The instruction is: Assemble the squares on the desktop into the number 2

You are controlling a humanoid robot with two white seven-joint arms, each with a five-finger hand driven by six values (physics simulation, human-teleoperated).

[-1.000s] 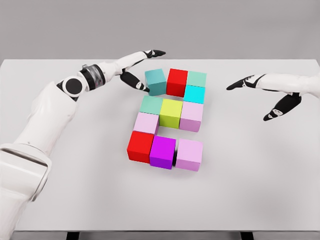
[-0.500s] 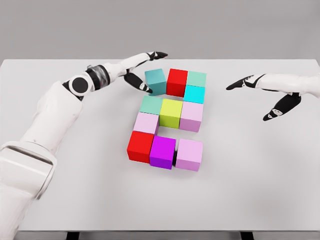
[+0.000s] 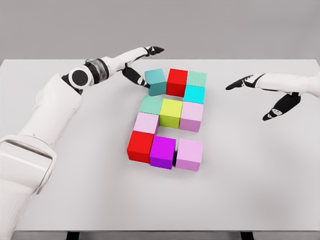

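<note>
In the head view, the squares are seen gathered at the middle of the counter [image 3: 60, 200] as a near-finished 2. The top row is formed by a teal square [image 3: 156, 81], a red square [image 3: 177, 82] and a mint square [image 3: 196, 78], with a cyan square [image 3: 194, 93] just below the mint one. The middle row is made of a green-teal square [image 3: 150, 104], a yellow-green square [image 3: 171, 112] and a pale pink square [image 3: 191, 116]. A lilac square [image 3: 146, 122] links down to the bottom row: a second red square [image 3: 140, 146], a magenta square [image 3: 162, 152] and a pink square [image 3: 189, 154].

The step in hand is judged to be squaring up the teal square, which sits slightly skewed. A gentle, level push toward the red neighbour is called for (too much force would disturb the whole top row).

The left robot hand [image 3: 139, 67] is stretched toward the upper middle of the frame, fingers spread and holding nothing, its thumb at the teal square's left face. The right robot hand [image 3: 265, 95] is held at the right edge, spread wide, well apart from the squares.
</note>
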